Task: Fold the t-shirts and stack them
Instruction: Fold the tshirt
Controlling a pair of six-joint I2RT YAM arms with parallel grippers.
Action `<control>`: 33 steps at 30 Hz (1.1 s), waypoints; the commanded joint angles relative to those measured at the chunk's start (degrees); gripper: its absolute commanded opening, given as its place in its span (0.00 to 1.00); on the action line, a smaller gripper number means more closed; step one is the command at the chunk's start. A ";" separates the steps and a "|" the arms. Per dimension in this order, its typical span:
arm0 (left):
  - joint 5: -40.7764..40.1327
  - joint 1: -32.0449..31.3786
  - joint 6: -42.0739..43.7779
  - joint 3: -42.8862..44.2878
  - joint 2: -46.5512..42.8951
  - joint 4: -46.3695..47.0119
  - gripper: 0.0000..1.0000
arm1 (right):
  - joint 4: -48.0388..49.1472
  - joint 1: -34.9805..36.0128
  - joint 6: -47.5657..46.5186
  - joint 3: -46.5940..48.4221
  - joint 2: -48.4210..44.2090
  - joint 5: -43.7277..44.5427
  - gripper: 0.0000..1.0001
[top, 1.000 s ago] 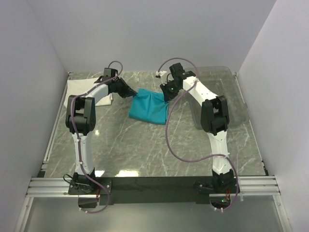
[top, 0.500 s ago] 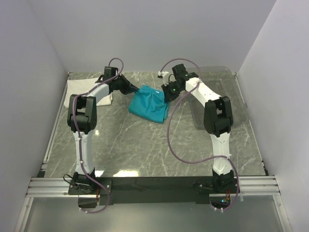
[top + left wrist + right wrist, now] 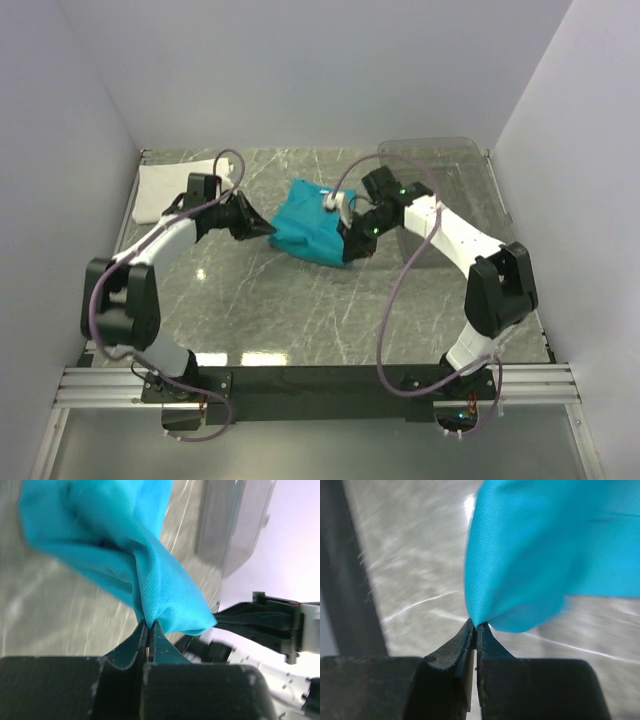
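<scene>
The teal-blue t-shirt (image 3: pixel 308 226) hangs bunched between both arms above the middle of the table. My left gripper (image 3: pixel 270 228) is shut on its left edge; in the left wrist view the cloth (image 3: pixel 150 580) rises out of the pinched fingertips (image 3: pixel 148 624). My right gripper (image 3: pixel 349 243) is shut on the right lower corner, and the right wrist view shows the cloth (image 3: pixel 545 555) pinched at the fingertips (image 3: pixel 476 625). The white t-shirt (image 3: pixel 168 188) lies folded at the far left corner.
A clear plastic bin (image 3: pixel 450 190) stands at the back right, behind the right arm. White walls close in the marble table (image 3: pixel 300 310) on three sides. The arms' base rail (image 3: pixel 300 385) runs along the near edge.
Both arms have pulled back toward the near side with the teal-blue t-shirt held between them. The left arm has come off the white t-shirt area and the shirt now sits higher and more bunched.
</scene>
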 commanded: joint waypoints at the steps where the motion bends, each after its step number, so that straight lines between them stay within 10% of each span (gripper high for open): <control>1: 3.26 -0.19 3.94 -8.79 -8.65 -3.47 0.01 | -1.00 5.36 -2.90 -6.98 -5.24 0.05 0.00; 14: -2.80 -3.26 0.96 -32.09 -22.22 -14.02 0.08 | 4.46 16.10 -1.93 -22.81 -7.72 10.16 0.00; 18: -5.88 -4.41 2.18 -29.29 -22.49 -19.99 0.35 | 2.70 16.28 -3.51 -22.90 -6.92 9.55 0.07; 22: -10.53 -4.67 5.87 -25.07 -24.59 -29.30 0.50 | 0.59 16.19 -5.00 -21.94 -9.12 6.91 0.45; 27: -16.95 -4.67 8.34 -16.64 -28.02 -31.35 0.52 | -1.35 11.28 -3.60 -17.46 -12.20 5.16 0.49; 33: -13.09 -4.76 9.22 -13.91 -19.97 -12.93 0.52 | 6.11 1.43 9.73 -12.45 -4.39 7.78 0.50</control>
